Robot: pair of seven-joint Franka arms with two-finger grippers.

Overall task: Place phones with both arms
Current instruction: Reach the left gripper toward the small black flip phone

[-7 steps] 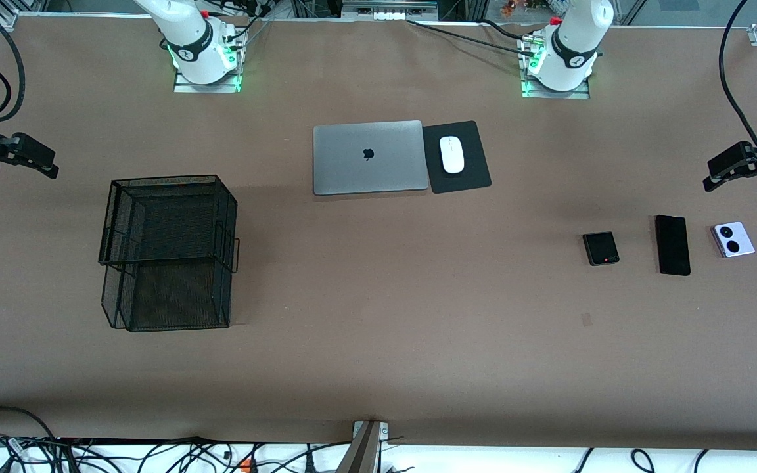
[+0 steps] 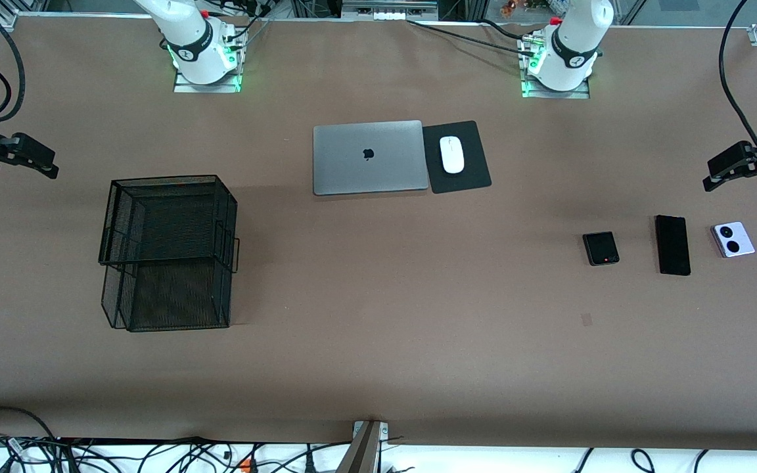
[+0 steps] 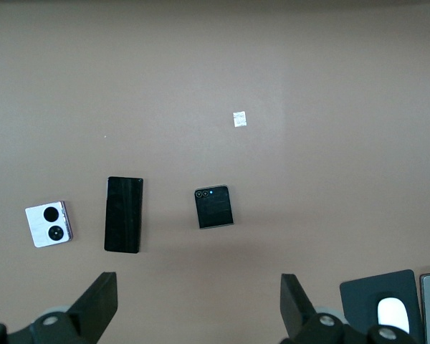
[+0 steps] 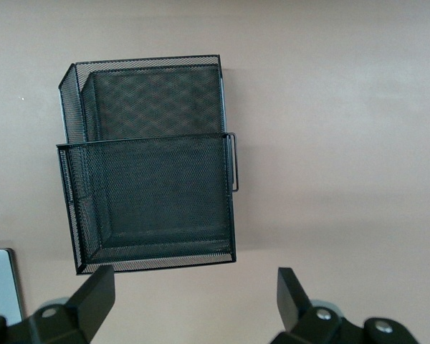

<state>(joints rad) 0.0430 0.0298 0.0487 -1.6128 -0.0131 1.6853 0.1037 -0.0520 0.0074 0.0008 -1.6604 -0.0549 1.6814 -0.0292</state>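
Note:
Three phones lie in a row on the brown table toward the left arm's end: a dark folded phone [image 2: 600, 248], a long black slab phone [image 2: 673, 244] and a lilac-white folded phone [image 2: 733, 239] with two black lenses. My left gripper [image 2: 741, 179] hangs open and empty in the air at that end of the table, apart from the phones. The left wrist view shows the dark folded phone [image 3: 213, 206], the slab [image 3: 123, 214] and the lilac-white phone [image 3: 49, 224] past the left gripper [image 3: 198, 304]. My right gripper [image 2: 20, 165] hangs open and empty at the right arm's end, and in its wrist view [image 4: 193, 301] it holds nothing.
A black wire-mesh basket [image 2: 175, 295] stands toward the right arm's end and also shows in the right wrist view [image 4: 150, 165]. A closed grey laptop [image 2: 368, 157] lies mid-table beside a white mouse [image 2: 452, 155] on a black pad [image 2: 467, 177].

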